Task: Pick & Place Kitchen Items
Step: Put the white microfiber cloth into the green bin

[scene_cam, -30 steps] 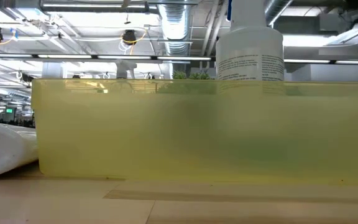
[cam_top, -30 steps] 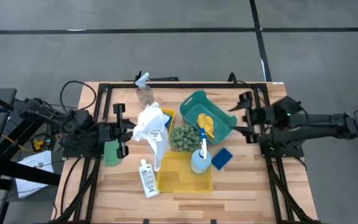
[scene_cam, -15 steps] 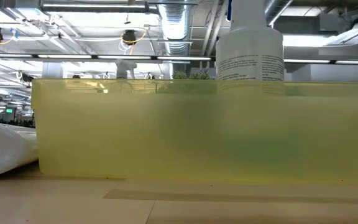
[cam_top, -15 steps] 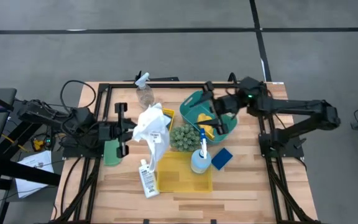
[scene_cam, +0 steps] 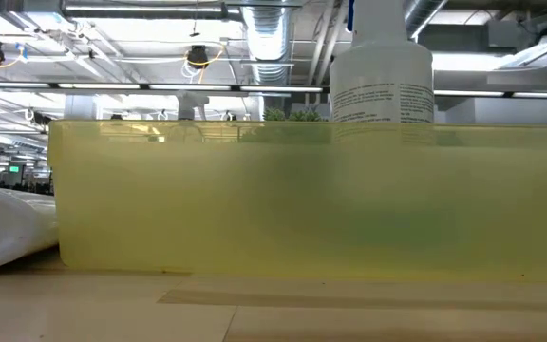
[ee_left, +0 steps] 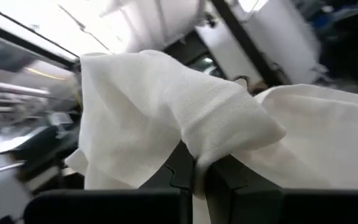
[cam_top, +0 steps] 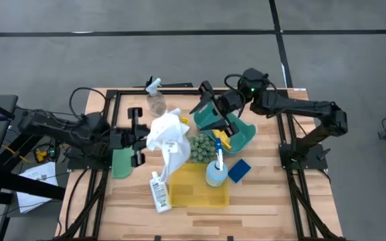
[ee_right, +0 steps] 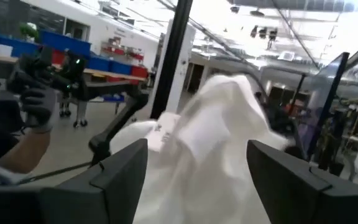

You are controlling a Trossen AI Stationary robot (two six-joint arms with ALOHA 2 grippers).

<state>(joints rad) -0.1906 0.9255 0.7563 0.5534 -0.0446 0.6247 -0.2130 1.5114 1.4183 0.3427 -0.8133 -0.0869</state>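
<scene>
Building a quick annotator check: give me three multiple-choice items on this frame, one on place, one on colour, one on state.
1. Where is the blue sponge?
A. Inside the teal basket
B. On the table beside the spray bottle
C. In the left claw

2. What colour is the flat bin at the table's near edge?
A. Yellow
B. Red
C. Black

3. What state is the left claw in?
A. Open over the clear spray bottle
B. Shut on the white cloth
C. Open and resting on the table

Key:
1 B: in the high view the sponge lies on the wood just right of the white spray bottle.
2 A: the bin is translucent yellow in the high and low views.
3 B: the left wrist view shows the white cloth pinched between the closed fingers.
</scene>
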